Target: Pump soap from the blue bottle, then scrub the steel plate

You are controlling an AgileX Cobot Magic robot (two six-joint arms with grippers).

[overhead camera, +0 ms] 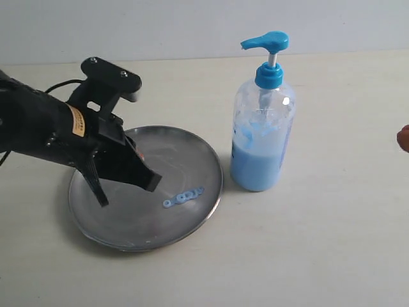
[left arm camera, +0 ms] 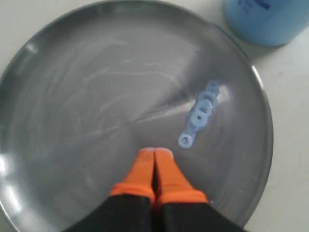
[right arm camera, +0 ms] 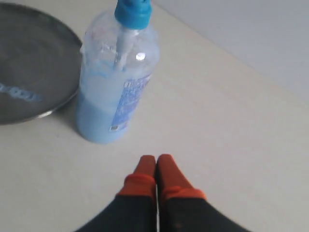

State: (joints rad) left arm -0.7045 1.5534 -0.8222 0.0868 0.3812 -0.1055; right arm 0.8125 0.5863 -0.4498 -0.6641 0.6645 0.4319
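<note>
- The round, shallow, silver-grey steel plate (overhead camera: pixel 185 160) with a raised rim lies flat on the pale beige desk (overhead camera: pixel 319 243), left of centre in the exterior view.
- A short light blue smear of creamy soap (overhead camera: pixel 183 196), made of small ring-shaped blobs in a row, sits on the plate's floor on the side towards the bottle.
- Faint pale streaks cross the brushed metal around the plate's middle.
- The tall clear plastic pump bottle with the bright blue pump head and collar (overhead camera: pixel 263 128) stands upright on the desk, just beside the plate's rim and to its right in the exterior view.
- Light blue liquid fills the lower part of the bottle, and the spout points towards the plate's side.
- The left claw (left arm camera: pixel 154 159), black with orange tips, is pressed closed and holds nothing. Its tips are over the plate near its middle, just beside the soap smear but apart from it; I cannot tell whether they touch the metal.
- The right claw (right arm camera: pixel 155 166) is also pressed closed and empty, over bare desk, apart from the bottle.
</note>
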